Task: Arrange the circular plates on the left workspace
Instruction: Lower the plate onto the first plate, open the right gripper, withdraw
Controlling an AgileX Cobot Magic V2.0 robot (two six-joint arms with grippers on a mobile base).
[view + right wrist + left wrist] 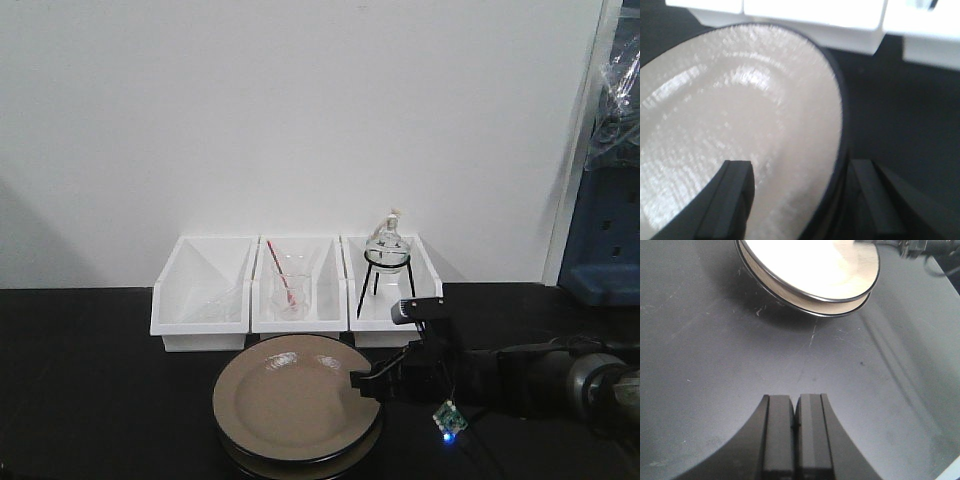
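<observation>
Two round beige plates with black rims lie stacked at the front middle of the black bench top (100, 400). The top plate (290, 400) sits on the lower plate (300, 468). My right gripper (365, 383) reaches in from the right and grips the top plate's right rim. In the right wrist view the gripper (800, 200) has one finger over the plate's face (740, 110) and the other under the rim. My left gripper (795, 410) is shut and empty over bare bench (715, 340). Ahead of it are the top plate (815, 265) and the lower plate (805, 302).
Three white bins stand in a row behind the plates: an empty left one (200, 295), a middle one with a beaker and red rod (290, 290), a right one with a round flask on a tripod (385, 255). A small lit circuit board (447, 420) hangs under the right arm.
</observation>
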